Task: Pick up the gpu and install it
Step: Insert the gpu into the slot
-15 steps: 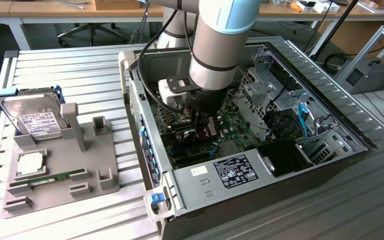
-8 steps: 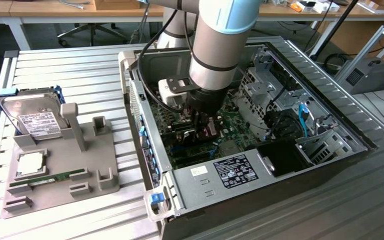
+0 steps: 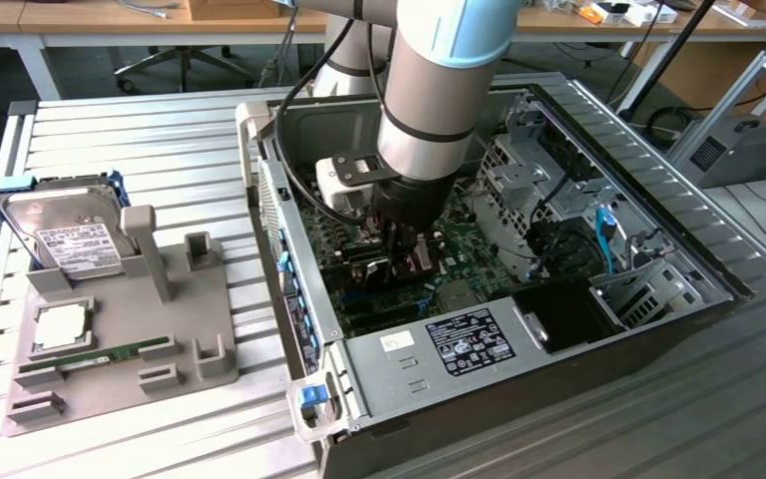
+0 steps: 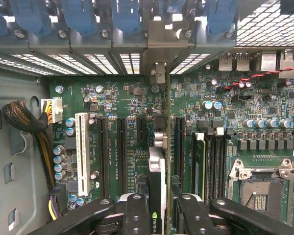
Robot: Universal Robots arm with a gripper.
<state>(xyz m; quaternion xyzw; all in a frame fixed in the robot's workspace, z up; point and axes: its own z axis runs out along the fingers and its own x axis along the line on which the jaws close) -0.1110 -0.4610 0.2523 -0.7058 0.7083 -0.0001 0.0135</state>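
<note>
The gpu [image 4: 157,196] stood on its edge above the motherboard [image 4: 127,122], inside the open computer case [image 3: 397,359]. The gripper [image 4: 159,215] held it, with the jaws partly closed on both sides of the card. A hard drive [image 3: 71,235] stood on the grey holder [image 3: 117,359], well apart.

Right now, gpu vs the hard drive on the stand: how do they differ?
The gpu stands on edge over the motherboard's slots inside the case, clamped in the claw; the hard drive leans in the grey stand outside the case, untouched. The gpu is thin, with a metal bracket reaching the rear slot covers; the hard drive is a boxy silver block with a white label. Both sit upright rather than flat.
</note>
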